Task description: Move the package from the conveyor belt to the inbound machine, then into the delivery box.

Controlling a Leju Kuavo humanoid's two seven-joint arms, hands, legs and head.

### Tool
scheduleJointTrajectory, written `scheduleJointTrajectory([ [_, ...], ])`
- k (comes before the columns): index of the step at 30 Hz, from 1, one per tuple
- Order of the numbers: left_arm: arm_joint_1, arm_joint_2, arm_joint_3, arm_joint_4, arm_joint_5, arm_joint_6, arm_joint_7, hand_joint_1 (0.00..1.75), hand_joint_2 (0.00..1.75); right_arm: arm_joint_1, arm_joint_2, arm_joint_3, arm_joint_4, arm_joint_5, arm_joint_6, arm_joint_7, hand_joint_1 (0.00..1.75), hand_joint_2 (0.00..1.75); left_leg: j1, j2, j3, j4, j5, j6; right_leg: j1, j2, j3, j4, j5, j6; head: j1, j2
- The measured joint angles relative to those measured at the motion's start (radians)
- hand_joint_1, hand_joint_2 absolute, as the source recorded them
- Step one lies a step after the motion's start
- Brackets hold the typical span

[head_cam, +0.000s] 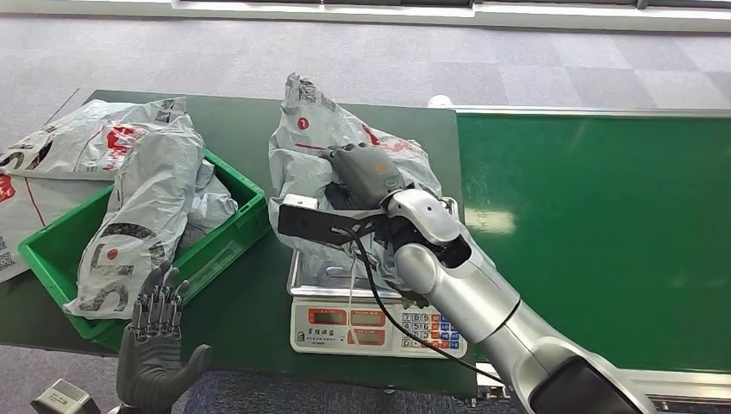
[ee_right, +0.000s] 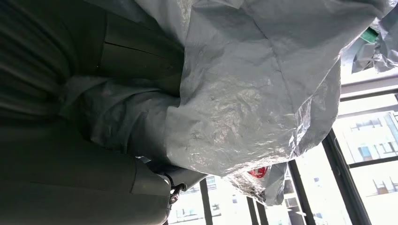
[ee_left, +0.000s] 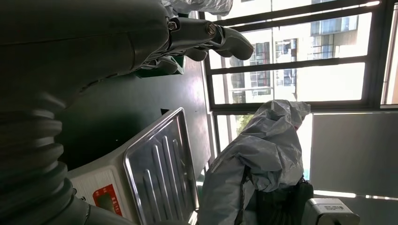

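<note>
Package [head_cam: 345, 151] in right hand [head_cam: 366, 172] sits over scale [head_cam: 379, 323], beside bare belt [head_cam: 595, 224].

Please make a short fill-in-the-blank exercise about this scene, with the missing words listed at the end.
1. The right hand grips a grey package above the steel pan of the ____.
2. The green crate already holds grey ____.
3. The left hand is open and holds ____.
4. The conveyor belt is coloured ____.

Missing words: scale; packages; nothing; green
</note>
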Motion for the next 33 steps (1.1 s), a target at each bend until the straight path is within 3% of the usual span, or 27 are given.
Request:
scheduleJointTrajectory([
  [8,-0.008,0.004,0.000,0.007,0.019,0.021,0.017,0.00,1.75,-0.018,0.013,0.033,0.043,0.038,0.090,0.006,1.75,1.75,0.000,0.000,0.000,0.000,0.000,0.000,0.001,0.000,0.000,0.000,0.000,0.000,0.000,0.000],
  [19,-0.015,0.007,0.000,0.007,0.024,0.027,0.024,0.00,1.75,-0.025,0.026,0.053,0.089,0.050,0.113,0.018,1.75,1.75,0.000,0.000,0.000,0.000,0.000,0.000,0.000,0.000,0.000,0.000,0.000,0.000,0.000,0.000],
  [20,-0.015,0.007,0.000,0.007,0.026,0.030,0.026,0.00,1.75,-0.028,0.027,0.055,0.094,0.052,0.129,0.026,1.46,1.75,0.000,0.000,0.000,0.000,0.000,0.000,0.000,0.000,0.000,0.000,0.000,0.000,0.000,0.000],
  [23,-0.014,0.008,0.000,0.007,0.032,0.038,0.039,0.00,1.75,-0.038,0.034,0.061,0.116,0.049,0.190,0.042,0.15,1.75,0.000,0.000,0.000,0.000,0.000,0.000,0.001,0.000,0.000,0.000,0.000,0.000,0.000,0.000],
  [24,-0.014,0.008,0.000,0.006,0.033,0.039,0.043,0.00,1.75,-0.041,0.038,0.064,0.126,0.044,0.208,0.042,0.00,1.75,0.000,0.000,0.000,0.000,0.000,0.000,0.001,0.000,0.000,0.000,0.000,0.000,0.000,0.000],
  [33,-0.009,-0.008,0.012,-0.019,0.024,0.056,0.060,0.00,1.75,-0.068,0.083,0.080,0.198,0.003,0.249,0.007,0.00,1.75,0.000,0.001,-0.001,0.000,0.000,0.000,0.001,0.001,-0.001,0.000,0.000,0.000,0.000,0.000],
])
